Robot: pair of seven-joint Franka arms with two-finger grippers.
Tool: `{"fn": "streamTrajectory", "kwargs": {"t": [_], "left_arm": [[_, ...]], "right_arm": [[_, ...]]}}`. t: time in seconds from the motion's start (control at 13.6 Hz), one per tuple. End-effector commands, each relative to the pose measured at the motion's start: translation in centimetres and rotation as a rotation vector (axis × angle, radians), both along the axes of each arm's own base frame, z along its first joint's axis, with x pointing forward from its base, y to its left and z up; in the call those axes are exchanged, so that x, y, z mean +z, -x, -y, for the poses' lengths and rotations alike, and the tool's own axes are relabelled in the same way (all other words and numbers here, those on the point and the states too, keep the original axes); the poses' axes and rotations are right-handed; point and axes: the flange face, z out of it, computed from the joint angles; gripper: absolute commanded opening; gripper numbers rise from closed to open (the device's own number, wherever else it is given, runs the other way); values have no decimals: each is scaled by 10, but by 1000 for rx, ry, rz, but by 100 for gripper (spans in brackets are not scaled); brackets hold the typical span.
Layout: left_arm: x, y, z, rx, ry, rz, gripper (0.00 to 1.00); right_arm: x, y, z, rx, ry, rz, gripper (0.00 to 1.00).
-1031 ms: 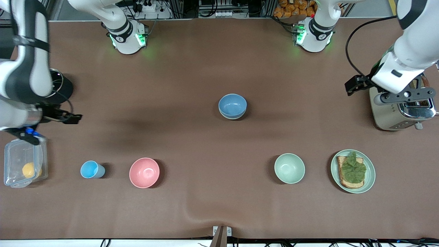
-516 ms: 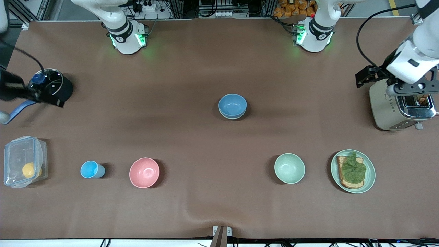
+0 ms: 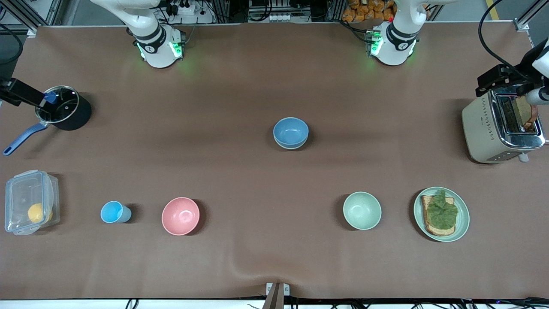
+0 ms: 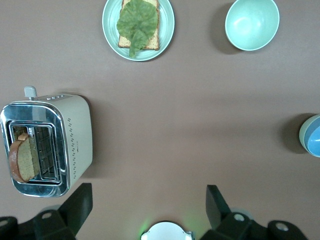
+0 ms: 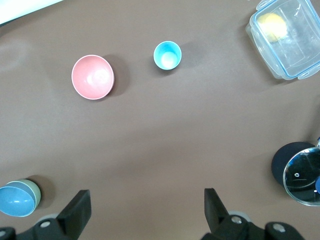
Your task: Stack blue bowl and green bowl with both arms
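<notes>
**A:** Where are the end effectors, and how do the fingers stand?

**B:** The left end effector is up in the air over the toaster, at the left arm's end of the table. Its fingers are spread wide with nothing between them. The right end effector is up over the black pot with the glass lid, at the right arm's end. Its fingers are also wide apart and hold nothing.

**A:** And the bowls?

**B:** The blue bowl sits in the middle of the table, nested inside the green bowl. Only a thin band of the green bowl shows around it. Both end effectors are well apart from the pair.

**A:** What else is on the table?

**B:** A row runs along the edge nearest the front camera. Toward the left arm's end are a paler mint bowl and a green plate with toast and a lettuce leaf. Toward the right arm's end are a pink bowl, a light-blue cup and, at the corner, a clear container with something yellow inside. A slice of bread stands in the toaster.
</notes>
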Motion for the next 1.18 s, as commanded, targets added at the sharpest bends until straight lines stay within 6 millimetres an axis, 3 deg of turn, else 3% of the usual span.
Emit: {"fn": "streamTrajectory", "kwargs": {"t": [0.0, 0.37, 0.66, 1.1], "left_arm": [[0, -3, 2, -20, 21, -17, 100], [7, -5, 2, 6, 20, 7, 100], [-2, -11, 10, 3, 48, 6, 100], [2, -15, 11, 26, 38, 52, 100]], "right_arm": [[0, -2, -3, 15, 20, 3, 100], [1, -1, -13, 24, 20, -4, 100], [2, 0, 6, 1, 15, -2, 100], [2, -1, -3, 4, 12, 0, 100]]}}
